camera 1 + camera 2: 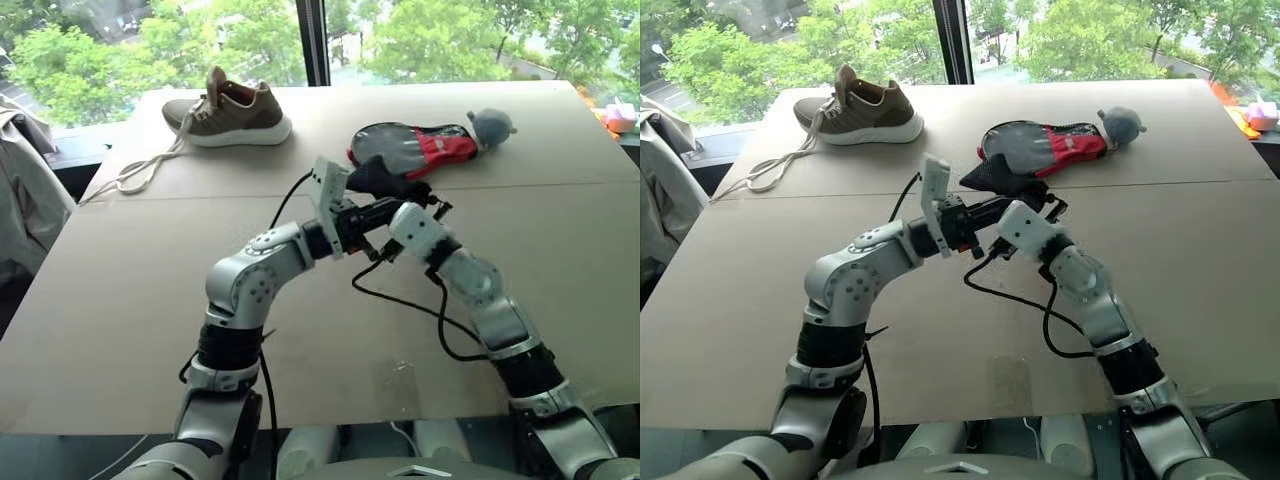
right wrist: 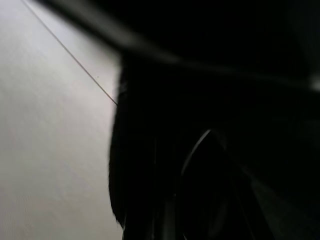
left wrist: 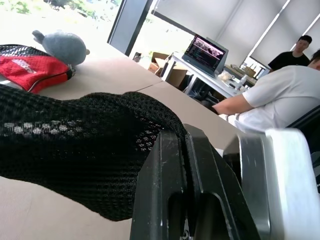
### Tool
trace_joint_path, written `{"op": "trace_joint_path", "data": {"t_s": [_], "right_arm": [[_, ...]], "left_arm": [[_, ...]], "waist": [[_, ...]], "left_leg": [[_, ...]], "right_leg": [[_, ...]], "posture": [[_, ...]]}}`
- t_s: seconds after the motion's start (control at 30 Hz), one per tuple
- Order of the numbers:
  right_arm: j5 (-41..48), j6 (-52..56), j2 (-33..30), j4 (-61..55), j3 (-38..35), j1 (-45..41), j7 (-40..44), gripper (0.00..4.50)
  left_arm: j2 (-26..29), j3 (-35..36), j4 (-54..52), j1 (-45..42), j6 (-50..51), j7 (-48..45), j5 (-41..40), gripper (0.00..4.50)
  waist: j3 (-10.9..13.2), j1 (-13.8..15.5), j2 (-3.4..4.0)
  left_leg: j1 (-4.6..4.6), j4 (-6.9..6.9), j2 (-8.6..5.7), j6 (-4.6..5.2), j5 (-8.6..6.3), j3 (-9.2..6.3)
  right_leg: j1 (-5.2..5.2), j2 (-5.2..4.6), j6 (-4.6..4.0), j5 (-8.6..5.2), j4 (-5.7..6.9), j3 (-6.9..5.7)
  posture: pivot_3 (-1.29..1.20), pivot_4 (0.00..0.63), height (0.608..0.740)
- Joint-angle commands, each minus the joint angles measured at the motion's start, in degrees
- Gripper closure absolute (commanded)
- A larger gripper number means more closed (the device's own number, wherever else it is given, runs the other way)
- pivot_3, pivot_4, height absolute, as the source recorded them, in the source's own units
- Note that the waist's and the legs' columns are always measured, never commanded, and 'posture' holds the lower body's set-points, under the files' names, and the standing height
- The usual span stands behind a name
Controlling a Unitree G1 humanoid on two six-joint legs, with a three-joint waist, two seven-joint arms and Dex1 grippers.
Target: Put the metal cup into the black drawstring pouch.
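We see the black drawstring pouch [image 1: 378,178] at mid-table, pinched tight by our left gripper [image 3: 186,165], right gripper [image 1: 432,208] closed beside it.

I've got both arms reaching forward and bent inward so the wrists meet over the middle. My left gripper [image 3: 185,200] has its fingers pinched tight on black mesh fabric. My right gripper [image 1: 432,207] sits just beside it, fingers closed too.
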Motion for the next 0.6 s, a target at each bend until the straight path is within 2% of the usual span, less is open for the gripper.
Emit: {"op": "trace_joint_path", "data": {"t_s": [0.03, 0.2, 0.33, 0.4, 0.53, 0.6], "right_arm": [[10.5, 6.1, 4.4, -2.1, -8.2, -0.3, -1.2, 4.46], [18.5, 9.6, 9.2, -2.4, -13.6, -0.4, -4.1, 4.46], [17.1, 8.1, 7.0, -2.8, -11.6, 0.2, -2.0, 4.46], [19.4, 10.8, 6.8, -3.8, -11.2, 0.6, -0.7, 3.75], [17.6, 11.2, 4.6, -4.7, -8.8, 0.9, 0.1, 2.38], [17.5, 13.3, 2.0, -5.5, -6.9, 0.6, 3.1, 1.52]], "left_arm": [[0.3, -2.3, -4.9, 0.7, -1.9, -3.8, -1.5, 4.50], [0.4, -2.0, -4.7, 0.9, -2.7, -3.2, -1.5, 4.50], [-0.7, -0.3, -2.2, -0.1, -3.9, 0.3, -0.3, 4.50], [-1.5, 0.7, -0.6, -1.0, -4.0, 2.5, 0.2, 4.50], [-2.7, 2.1, 2.9, -3.3, -4.3, 6.4, 1.9, 4.50], [-2.8, 2.0, 4.0, -3.9, -4.1, 7.8, 2.8, 4.50]], "waist": [[0.0, 0.1, 0.01], [0.0, 0.0, 0.01], [0.0, -0.1, 0.03], [0.0, -0.1, 0.03], [0.0, -0.1, 0.03], [0.0, -0.1, 0.02]], "left_leg": [[0.00, -0.01, 0.01, 0.00, 0.00, -0.02], [0.01, -0.02, 0.00, 0.00, 0.00, -0.02], [0.01, -0.06, 0.03, 0.00, 0.00, -0.02], [0.01, -0.06, 0.02, 0.00, 0.00, -0.01], [0.01, -0.05, 0.03, 0.00, 0.00, -0.01], [0.01, -0.04, 0.02, 0.00, 0.00, 0.02]], "right_leg": [[0.00, 0.02, -0.02, 0.01, 0.00, -0.01], [0.00, 0.02, -0.03, 0.02, -0.01, -0.01], [-0.02, 0.05, -0.04, 0.02, -0.01, -0.01], [-0.02, 0.05, -0.03, 0.02, -0.02, -0.01], [-0.02, 0.05, -0.03, 0.02, -0.01, -0.01], [-0.02, 0.04, -0.03, 0.02, -0.01, 0.00]], "posture": [[0.00, 0.150, 0.740], [0.00, 0.150, 0.740], [0.00, 0.150, 0.740], [0.00, 0.150, 0.740], [0.00, 0.150, 0.740], [0.00, 0.150, 0.740]]}}
